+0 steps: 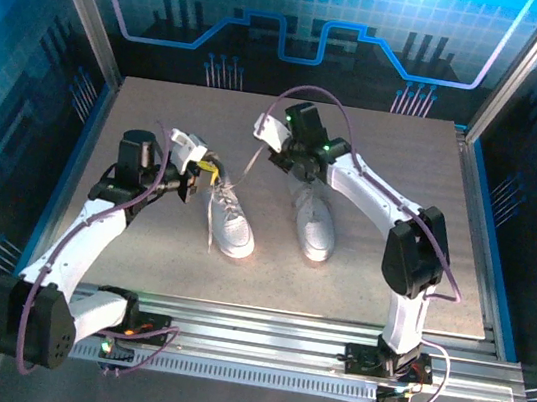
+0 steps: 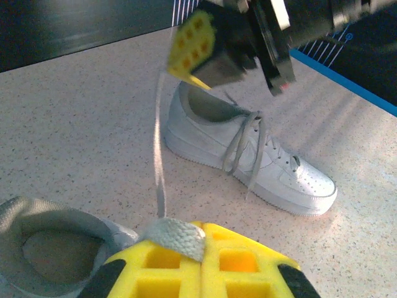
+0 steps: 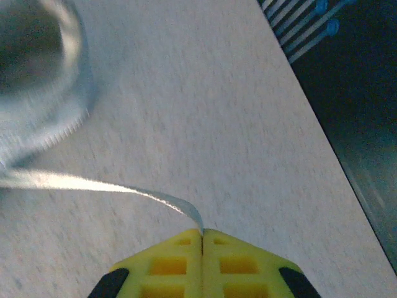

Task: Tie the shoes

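Two white shoes stand side by side mid-table, the left shoe (image 1: 232,224) and the right shoe (image 1: 313,226). My left gripper (image 1: 211,176) hovers at the left shoe's heel end. In its wrist view the yellow jaws (image 2: 208,233) are shut on a flat white lace (image 2: 177,239). From there a strand (image 2: 159,161) rises toward my right gripper (image 2: 189,53). The right gripper (image 1: 265,140) hangs behind the shoes, and its jaws (image 3: 203,233) are shut on a lace end (image 3: 124,189) that runs left toward a blurred shoe (image 3: 37,93). The right shoe (image 2: 248,155) has loose laces.
The speckled table (image 1: 138,262) ends at a metal rail (image 1: 310,329) in front. Blue-lit walls (image 1: 25,74) close in the sides and back. The table's right edge (image 3: 316,130) lies far from the right gripper.
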### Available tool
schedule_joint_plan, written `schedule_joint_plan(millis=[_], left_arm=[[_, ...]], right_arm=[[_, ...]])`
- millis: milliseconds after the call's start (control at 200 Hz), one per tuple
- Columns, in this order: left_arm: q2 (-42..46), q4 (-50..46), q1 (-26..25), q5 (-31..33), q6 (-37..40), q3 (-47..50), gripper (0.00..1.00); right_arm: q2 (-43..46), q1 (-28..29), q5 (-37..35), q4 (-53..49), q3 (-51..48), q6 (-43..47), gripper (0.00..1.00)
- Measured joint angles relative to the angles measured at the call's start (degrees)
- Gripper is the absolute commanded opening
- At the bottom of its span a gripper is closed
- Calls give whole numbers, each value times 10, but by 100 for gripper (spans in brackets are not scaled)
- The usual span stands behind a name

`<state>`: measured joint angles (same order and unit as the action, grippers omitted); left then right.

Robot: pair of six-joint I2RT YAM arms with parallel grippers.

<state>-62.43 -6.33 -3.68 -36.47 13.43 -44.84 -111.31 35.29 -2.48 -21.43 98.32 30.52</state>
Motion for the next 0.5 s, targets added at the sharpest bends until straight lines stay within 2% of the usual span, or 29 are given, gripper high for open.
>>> schedule_joint_plan(millis=[210, 330, 370, 460, 500], left_arm=[[43, 17, 1, -29, -17, 37, 0], [62, 19, 1, -39, -26, 56, 0], [66, 19, 1, -39, -28, 58, 0], [72, 19, 1, -39, -28, 58, 0], [72, 19, 1, -39, -28, 58, 0]], right_arm=[[-96, 9, 210, 6, 171, -97, 2], [-137, 31, 324, 38, 196, -158, 6], [-147, 42, 354, 49, 193, -179, 13], [-154, 59, 401, 73, 164, -216, 40], [-154, 63, 416, 79, 150, -233, 48]])
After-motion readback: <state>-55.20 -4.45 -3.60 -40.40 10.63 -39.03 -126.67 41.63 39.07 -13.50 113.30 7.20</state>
